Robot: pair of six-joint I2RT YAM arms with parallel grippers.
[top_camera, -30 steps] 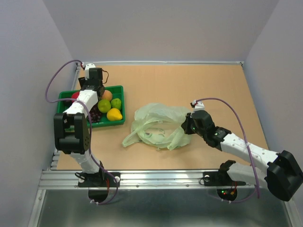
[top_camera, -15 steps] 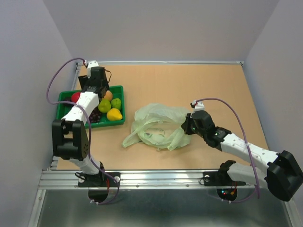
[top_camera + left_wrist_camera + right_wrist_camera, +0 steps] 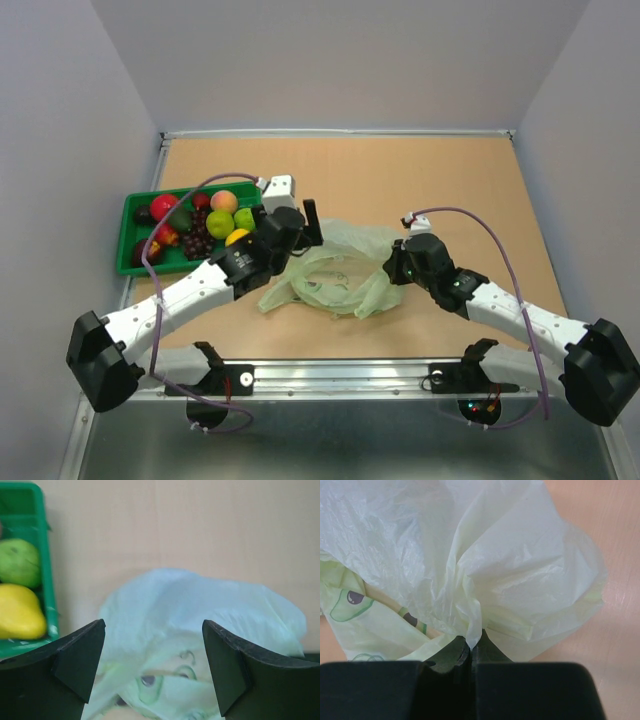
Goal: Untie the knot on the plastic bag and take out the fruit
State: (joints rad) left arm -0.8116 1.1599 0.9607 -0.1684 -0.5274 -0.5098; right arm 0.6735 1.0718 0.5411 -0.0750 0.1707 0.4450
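The pale green plastic bag (image 3: 335,268) lies flat and slack mid-table, its mouth loose; I see no knot. My right gripper (image 3: 392,268) is shut on a fold of the bag's right edge, which the right wrist view (image 3: 472,642) shows pinched between the jaws. My left gripper (image 3: 310,224) is open and empty, above the bag's far left edge; the bag (image 3: 200,610) shows between its fingers (image 3: 75,655). The fruit lies in the green tray (image 3: 135,262): red apple (image 3: 163,206), lime-green round one (image 3: 219,223), yellow pear (image 3: 238,238), small red one (image 3: 165,237).
The tray also holds purple grapes (image 3: 200,242) and an orange-pink peach (image 3: 224,201). Its right rim (image 3: 47,580) shows in the left wrist view, with a green fruit (image 3: 20,562) and the yellow pear (image 3: 20,612). Grey walls enclose the table on three sides.
My left arm has swung from above the tray to the right, its open gripper now over the bag's left side. The right gripper and bag have not moved.
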